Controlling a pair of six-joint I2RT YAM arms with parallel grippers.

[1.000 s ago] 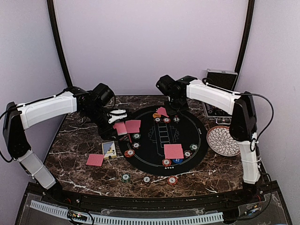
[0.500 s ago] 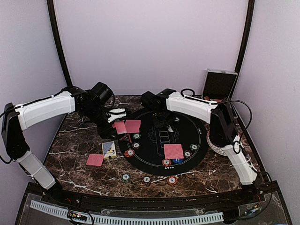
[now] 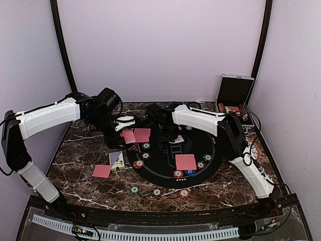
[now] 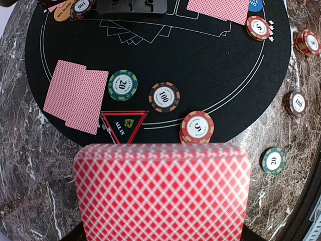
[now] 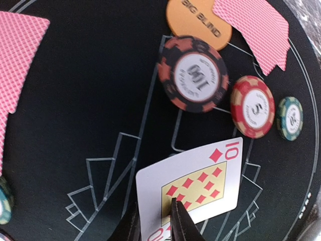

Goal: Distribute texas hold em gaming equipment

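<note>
1. Squarely at the bottom of the right wrist view, a face-up ten of diamonds (image 5: 193, 188) is being let go at its near edge by the right jaws, which are opening. The card lies over the black felt mat (image 5: 90, 115); whether it touches the felt cannot be told.
2. Just beyond that card lie a black-and-orange 100 chip (image 5: 193, 74), a red 5 chip (image 5: 252, 106) and a green chip (image 5: 290, 118). The orange BIG BLIND button (image 5: 198, 17) and a red-backed card (image 5: 253, 27) lie past them.
3. Over at the mat's left rim, a stack of red-backed cards (image 4: 162, 193) fills the bottom of the left wrist view. It is held in the left jaws, whose fingers are hidden under it.
4. Ahead of that stack on the mat are a red ALL IN triangle (image 4: 124, 125), a green 20 chip (image 4: 123, 85) and two overlapping face-down cards (image 4: 75, 95).
5. From above, the right arm (image 3: 200, 118) stretches across the far side of the mat toward the left arm (image 3: 50, 116).
6. Off the mat, the marble table (image 3: 80, 145) carries a single face-down card (image 3: 102, 171) beside a small card box (image 3: 116, 159). An open black case (image 3: 233, 91) stands at the far right corner.
</note>
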